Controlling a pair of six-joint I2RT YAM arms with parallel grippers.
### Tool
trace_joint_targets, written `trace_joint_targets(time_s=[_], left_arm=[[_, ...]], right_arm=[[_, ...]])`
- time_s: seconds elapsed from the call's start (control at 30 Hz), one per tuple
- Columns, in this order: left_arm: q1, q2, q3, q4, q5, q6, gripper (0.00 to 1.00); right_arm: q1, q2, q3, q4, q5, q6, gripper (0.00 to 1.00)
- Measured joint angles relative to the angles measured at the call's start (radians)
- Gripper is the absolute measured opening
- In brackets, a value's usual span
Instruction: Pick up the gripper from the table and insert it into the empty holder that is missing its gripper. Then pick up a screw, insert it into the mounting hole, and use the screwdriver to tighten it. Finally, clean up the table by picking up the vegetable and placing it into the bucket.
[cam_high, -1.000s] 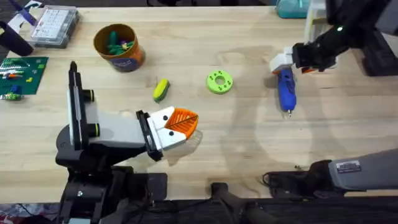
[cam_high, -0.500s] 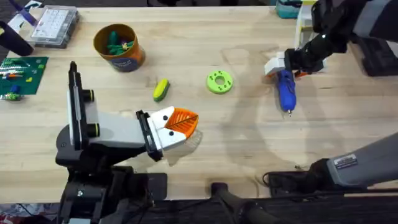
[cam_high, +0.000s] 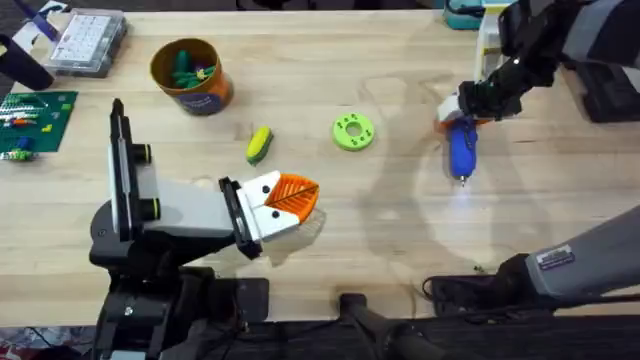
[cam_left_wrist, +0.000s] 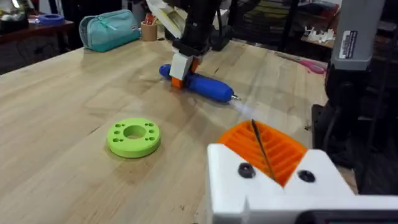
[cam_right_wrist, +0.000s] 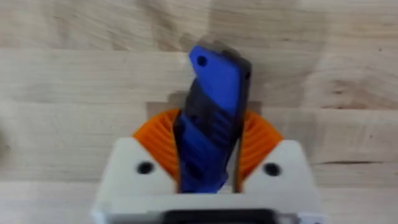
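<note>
Right gripper (cam_high: 461, 112): we see it clenched on the blue pen-shaped screwdriver (cam_high: 461, 147), near the wooden table's (cam_high: 400, 240) right edge.
Left gripper (cam_left_wrist: 264, 152): we see its orange pads pressed together, grasping nothing.

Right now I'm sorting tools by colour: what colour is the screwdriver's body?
Blue; the screwdriver shows best in the left wrist view.

Bare wooden surface (cam_high: 400, 240) lies open across the middle and near edge. The green disc (cam_high: 353, 131) and vegetable (cam_high: 259, 143) sit apart mid-surface; the holder (cam_high: 160, 215) blocks the near left, the bucket (cam_high: 190, 75) the far left, the right arm (cam_high: 530, 60) with the screwdriver (cam_high: 461, 150) the far right.
</note>
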Motion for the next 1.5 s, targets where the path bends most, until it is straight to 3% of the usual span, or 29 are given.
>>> trace_joint_targets(time_s=[0.1,0.17,0.83,1.2,1.5], left_arm=[[0.0,0.0,0.0,0.0,0.0,0.0,0.004],[0.0,0.0,0.0,0.0,0.0,0.0,0.004],[0.0,0.0,0.0,0.0,0.0,0.0,0.004],[0.0,0.0,0.0,0.0,0.0,0.0,0.004],[0.0,0.0,0.0,0.0,0.0,0.0,0.004]], right_arm=[[-0.005,0.004,0.0,-0.001,0.003,-0.001,0.12],[-0.005,0.006,0.0,0.0,0.006,0.0,0.027],[-0.002,-0.042,0.026,-0.04,-0.033,0.0,0.028],[0.03,-0.216,0.306,0.101,-0.244,0.0,0.028],[0.183,-0.217,0.492,0.204,-0.352,0.0,0.028]])
